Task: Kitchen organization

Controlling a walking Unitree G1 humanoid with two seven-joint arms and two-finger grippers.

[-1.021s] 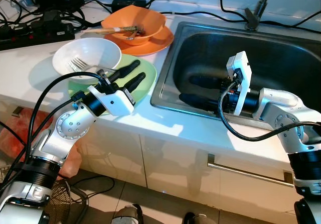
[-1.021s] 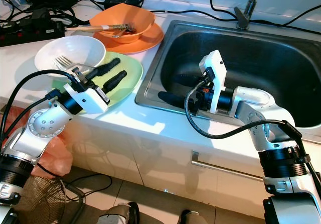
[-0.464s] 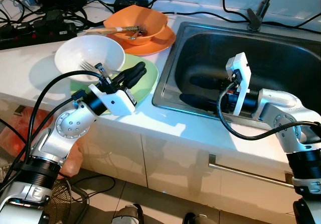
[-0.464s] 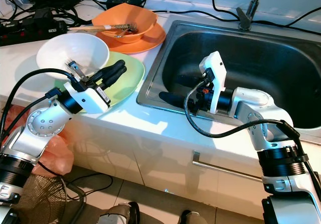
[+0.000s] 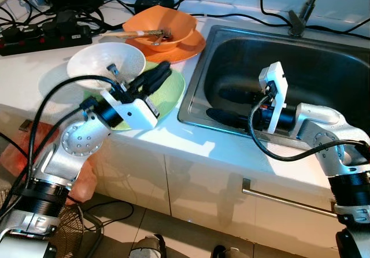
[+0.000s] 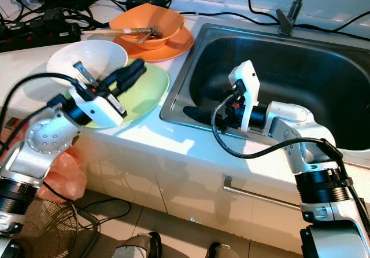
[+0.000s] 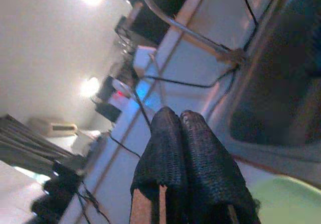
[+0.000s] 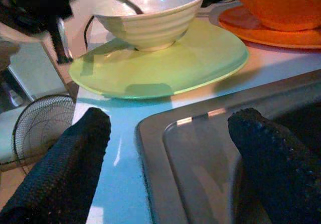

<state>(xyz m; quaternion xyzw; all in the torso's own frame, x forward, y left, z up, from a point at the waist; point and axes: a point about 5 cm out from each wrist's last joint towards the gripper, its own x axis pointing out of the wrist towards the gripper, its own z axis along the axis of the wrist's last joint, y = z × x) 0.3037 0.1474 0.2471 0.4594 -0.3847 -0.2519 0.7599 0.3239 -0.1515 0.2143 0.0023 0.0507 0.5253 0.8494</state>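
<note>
overhead, left gripper (image 5: 157, 76) above green plate (image 5: 171, 93), fingers pressed together on fork, beside white bowl (image 5: 99, 67). above sink's front-left edge, right gripper (image 5: 222, 104) spread wide; wrist camera facing plate and bowl.

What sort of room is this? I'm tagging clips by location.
Most likely a home kitchen: a steel sink is set into a white counter, with a white bowl on a green plate beside an orange bowl.

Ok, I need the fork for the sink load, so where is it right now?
The fork is held in the left gripper, lifted over the white bowl on the green plate, on the counter left of the sink.
</note>
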